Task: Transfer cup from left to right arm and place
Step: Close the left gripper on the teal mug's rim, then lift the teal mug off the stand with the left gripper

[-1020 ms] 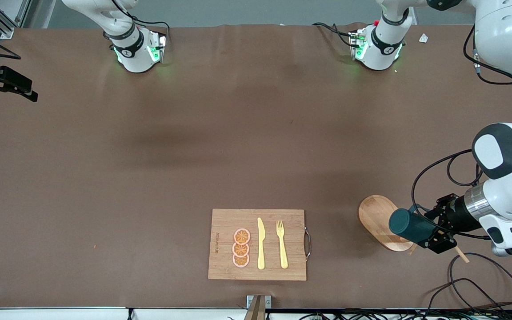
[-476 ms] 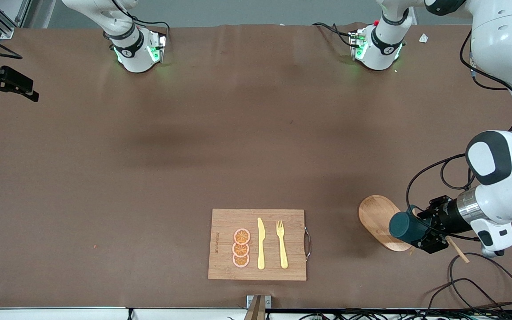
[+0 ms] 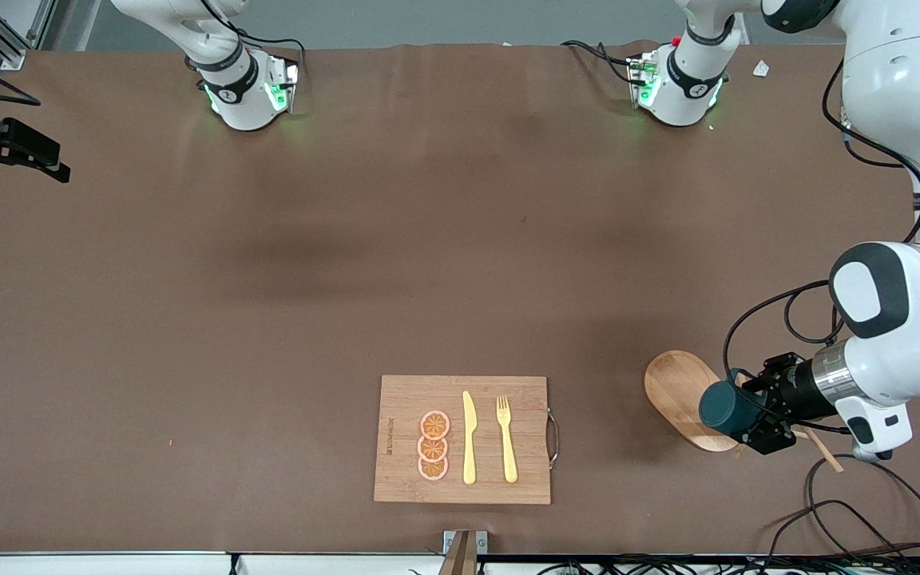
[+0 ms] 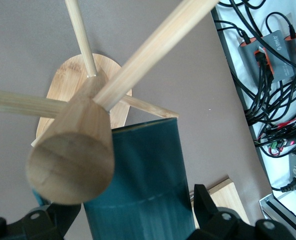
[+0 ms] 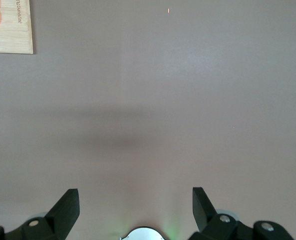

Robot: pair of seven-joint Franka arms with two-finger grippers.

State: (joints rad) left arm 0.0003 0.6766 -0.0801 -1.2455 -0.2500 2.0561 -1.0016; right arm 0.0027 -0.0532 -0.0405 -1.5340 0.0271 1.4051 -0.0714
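The dark teal cup [image 3: 725, 406] [image 4: 143, 170] hangs tilted on its side from a wooden peg rack [image 4: 73, 160]. The rack's oval base [image 3: 672, 387] stands near the left arm's end of the table. My left gripper [image 3: 750, 410] [image 4: 133, 202] is open, and its black fingers [image 4: 203, 200] straddle the cup's body with a thin gap showing on one side. The rack's post hides the tip of the other finger. The cup's handle and inside are hidden. My right gripper [image 3: 19, 164] [image 5: 135, 192] waits open and empty, high over the table's right-arm end.
A wooden cutting board [image 3: 404, 399] lies near the front edge in the middle, with orange slices [image 3: 434, 446], a yellow knife [image 3: 469, 438] and a yellow fork [image 3: 506, 439] on it. Cables [image 3: 867, 495] trail over the table by the left arm. Rack pegs [image 3: 827, 457] stick out beside the left gripper.
The left arm's wrist and forearm have shifted a little toward the cup, so the fingers sit farther along its body. The cup and the right gripper have stayed put.
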